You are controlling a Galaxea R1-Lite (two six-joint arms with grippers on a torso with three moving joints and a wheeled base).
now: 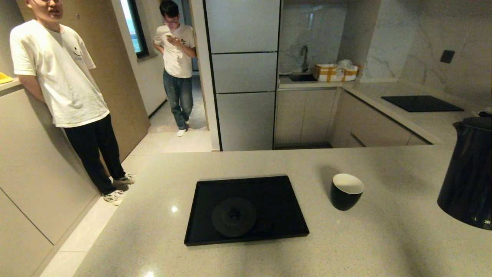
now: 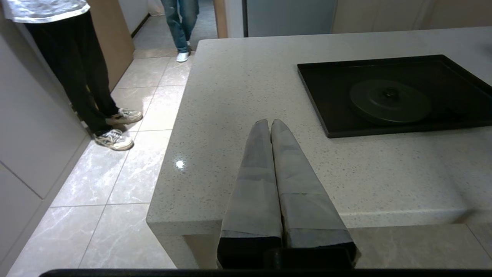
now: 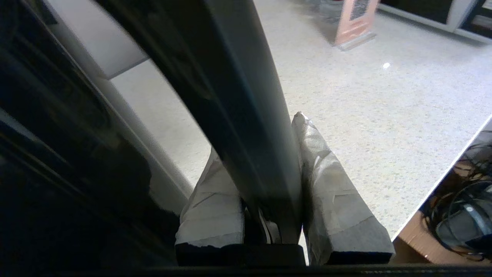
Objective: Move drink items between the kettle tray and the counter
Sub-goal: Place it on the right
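Counter (image 1: 384,238): pale speckled stone, glossy, filling the near half of the head view and carrying everything below.
Tray (image 1: 200,215): flat, black, low-rimmed, lying at about 6 o'clock in the head view, just left of centre; the left wrist view shows it too (image 2: 319,100).
Base disc (image 1: 234,216): round and black, sitting inside the tray toward its near edge, nothing standing on it.
Cup (image 1: 346,191): small, black outside, white inside, no handle; upright on the counter at 3 o'clock from the tray, near it but not touching.
Kettle (image 1: 467,173): tall, matte black, at the far right edge of the head view, off the tray and well apart from it, past the cup; whether its bottom rests on the counter or hangs just above it cannot be told from here.
Right gripper (image 3: 269,154): its two taped fingers (image 3: 330,184) are clamped on a dark curved bar, probably the kettle's handle (image 3: 238,96), which runs between them; the kettle's body fills the dark side of that view.
Left gripper (image 2: 268,125): fingers pressed together with nothing between them, hovering over the counter's near left corner, at 7 to 8 o'clock from the tray and apart from it.
Cooktop (image 1: 422,103): black glass panel on the far counter at 2 to 3 o'clock.
People: one in a white shirt (image 1: 57,77) stands on the floor at 10 o'clock; another (image 1: 177,65) stands farther back at 11 o'clock, looking at a phone.
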